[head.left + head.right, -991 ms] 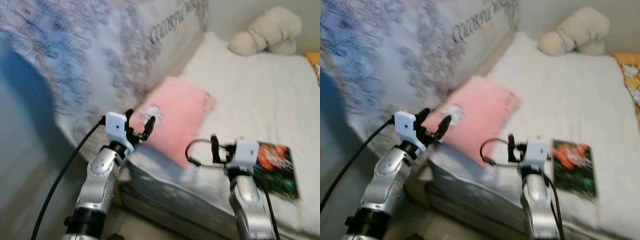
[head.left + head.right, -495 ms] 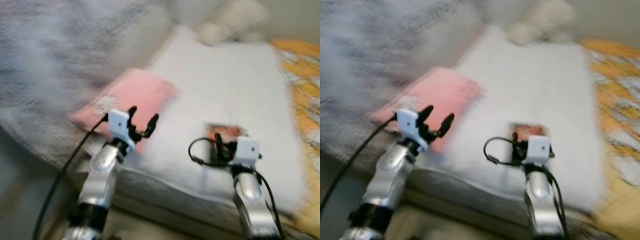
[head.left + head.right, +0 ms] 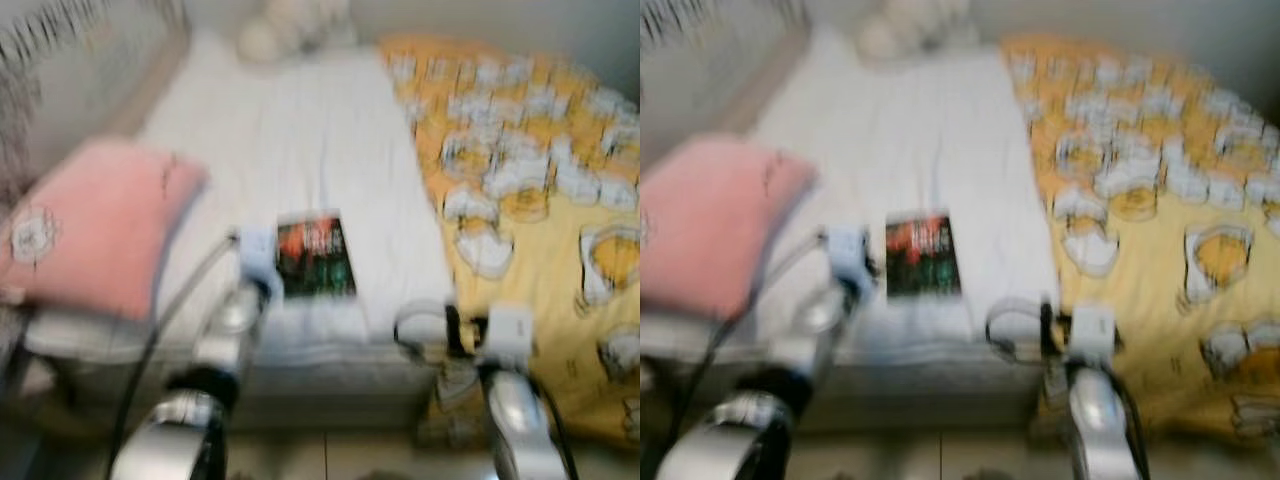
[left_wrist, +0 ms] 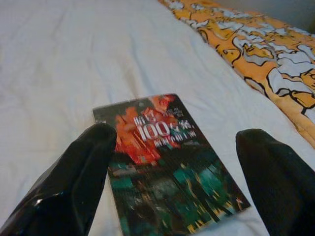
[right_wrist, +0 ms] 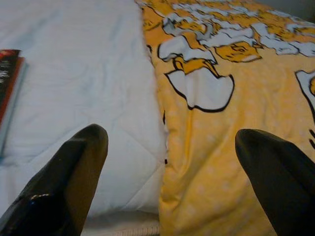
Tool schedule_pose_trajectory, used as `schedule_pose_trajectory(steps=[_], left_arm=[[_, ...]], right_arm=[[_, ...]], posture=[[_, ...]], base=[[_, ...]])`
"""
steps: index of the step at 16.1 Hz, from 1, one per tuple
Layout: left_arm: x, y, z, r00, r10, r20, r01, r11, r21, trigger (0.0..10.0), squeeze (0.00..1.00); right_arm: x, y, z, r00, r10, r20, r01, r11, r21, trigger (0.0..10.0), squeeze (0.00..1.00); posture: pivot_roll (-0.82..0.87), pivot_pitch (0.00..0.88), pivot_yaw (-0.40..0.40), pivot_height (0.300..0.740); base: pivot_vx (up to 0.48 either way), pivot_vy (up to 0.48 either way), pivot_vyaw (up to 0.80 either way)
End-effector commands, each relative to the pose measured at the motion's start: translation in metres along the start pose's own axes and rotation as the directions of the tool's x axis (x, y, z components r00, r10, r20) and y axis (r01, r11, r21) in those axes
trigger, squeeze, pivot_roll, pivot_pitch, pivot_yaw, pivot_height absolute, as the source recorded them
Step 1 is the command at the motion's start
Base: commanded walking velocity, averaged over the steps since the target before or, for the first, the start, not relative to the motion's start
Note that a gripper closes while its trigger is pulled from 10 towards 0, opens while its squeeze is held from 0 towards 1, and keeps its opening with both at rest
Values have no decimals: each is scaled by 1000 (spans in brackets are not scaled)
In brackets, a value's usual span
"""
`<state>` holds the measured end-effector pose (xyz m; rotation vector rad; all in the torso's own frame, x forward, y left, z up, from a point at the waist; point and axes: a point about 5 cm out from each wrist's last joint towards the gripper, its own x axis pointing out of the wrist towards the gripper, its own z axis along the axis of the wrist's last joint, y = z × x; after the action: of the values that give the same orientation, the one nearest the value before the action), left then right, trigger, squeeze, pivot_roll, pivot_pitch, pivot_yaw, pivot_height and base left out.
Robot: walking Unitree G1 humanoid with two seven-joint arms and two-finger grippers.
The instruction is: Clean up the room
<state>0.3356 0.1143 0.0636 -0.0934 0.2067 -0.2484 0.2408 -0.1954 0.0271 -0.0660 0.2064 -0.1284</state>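
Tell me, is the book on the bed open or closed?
Closed. The book lies flat on the white sheet, its whole front cover facing up.

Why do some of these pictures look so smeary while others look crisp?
Both eye views are motion-blurred: the pillow, the quilt and both arms smear. The left wrist view is sharp on the book, with the near black fingers slightly soft. The right wrist view is fairly clear, its fingers soft too. Lighting is even, without glare.

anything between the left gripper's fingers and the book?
No: in the left wrist view the open left gripper frames the book, which lies flat on the white sheet, nothing between.
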Motion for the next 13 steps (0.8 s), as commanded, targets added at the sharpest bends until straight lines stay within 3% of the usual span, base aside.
schedule_pose_trajectory(steps=[1, 5, 8, 10, 13], left_arm=[[-2, 18, 7, 995, 92, 42, -92, 996, 7, 10000, 0], [-5, 14, -2, 993, 104, 52, -103, 994, -22, 10000, 0], [-2, 2, -9, 999, 38, 12, -38, 999, 25, 10000, 0], [-2, 12, -9, 994, 113, 2, -113, 993, -20, 10000, 0], [0, 9, -13, 994, 111, -20, -112, 991, -70, 10000, 0]], right_arm=[[7, 10, 14, 998, 51, 45, -52, 999, 10, 10000, 0], [10, 13, 18, 993, 102, 62, -103, 995, 10, 10000, 0], [5, 12, 10, 992, 122, 26, -122, 993, -4, 10000, 0], [3, 10, 5, 992, 124, 10, -124, 992, -1, 10000, 0], [-9, -2, 6, 991, 135, -3, -135, 990, -43, 10000, 0]], posture=[[-5, 0, -26, 740], [16, 0, -52, 740], [23, 0, -69, 740], [14, 0, -72, 740], [-16, 0, -121, 740]], base=[[480, 0, 0], [480, 0, 139], [475, 0, 548], [472, 0, 272], [316, 0, 0]])
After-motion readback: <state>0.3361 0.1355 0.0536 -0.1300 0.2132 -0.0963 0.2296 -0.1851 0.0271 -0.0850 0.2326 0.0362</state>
